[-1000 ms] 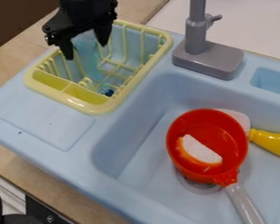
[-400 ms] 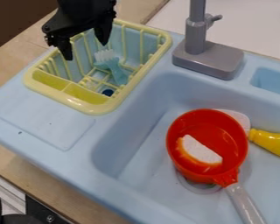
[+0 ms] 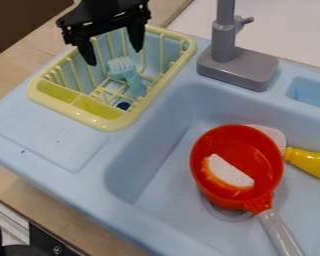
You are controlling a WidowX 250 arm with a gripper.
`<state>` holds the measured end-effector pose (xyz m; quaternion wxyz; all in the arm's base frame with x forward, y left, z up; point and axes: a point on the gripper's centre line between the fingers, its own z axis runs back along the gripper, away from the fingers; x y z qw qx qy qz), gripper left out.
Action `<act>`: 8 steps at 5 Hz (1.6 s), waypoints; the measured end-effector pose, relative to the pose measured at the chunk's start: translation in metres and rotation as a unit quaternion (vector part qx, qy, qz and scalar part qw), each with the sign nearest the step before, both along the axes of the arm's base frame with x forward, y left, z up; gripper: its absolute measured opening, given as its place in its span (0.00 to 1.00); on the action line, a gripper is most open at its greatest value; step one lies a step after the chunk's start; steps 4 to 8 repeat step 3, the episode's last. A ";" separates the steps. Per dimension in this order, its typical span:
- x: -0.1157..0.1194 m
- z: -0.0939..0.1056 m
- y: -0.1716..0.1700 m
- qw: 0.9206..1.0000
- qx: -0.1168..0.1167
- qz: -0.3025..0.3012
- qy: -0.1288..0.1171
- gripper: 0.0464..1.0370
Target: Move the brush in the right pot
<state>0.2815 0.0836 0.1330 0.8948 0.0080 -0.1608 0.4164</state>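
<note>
The black gripper (image 3: 114, 56) hangs open over the back left part of the yellow dish rack, its two fingers apart with nothing held between them. Below and slightly right of the fingertips, a light teal brush (image 3: 130, 79) lies in the rack (image 3: 108, 124), white-tipped bristles toward the back and handle toward the front right. In the sink basin stands a red pot (image 3: 266, 150) with a grey handle pointing to the front right. An orange and white piece (image 3: 228, 172) rests inside this pot.
A grey faucet (image 3: 237, 67) rises behind the light blue sink (image 3: 139, 177), right of the rack. Beside the pot, a yellow-handled utensil (image 3: 309, 161) lies at the right edge, its pale end partly behind the pot. A dark blue spot shows in the rack's floor.
The brush dropped from the gripper into the rack as the fingers let go of it. Since then the gripper has shifted a little to the right, with its fingers wider apart.
</note>
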 end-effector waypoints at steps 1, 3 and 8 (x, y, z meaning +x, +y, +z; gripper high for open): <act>-0.005 0.013 -0.012 0.998 -0.020 -0.058 -0.009 0.96; -0.020 0.018 -0.028 0.983 -0.061 -0.169 0.022 0.96; -0.020 0.018 -0.028 0.983 -0.061 -0.169 0.022 0.96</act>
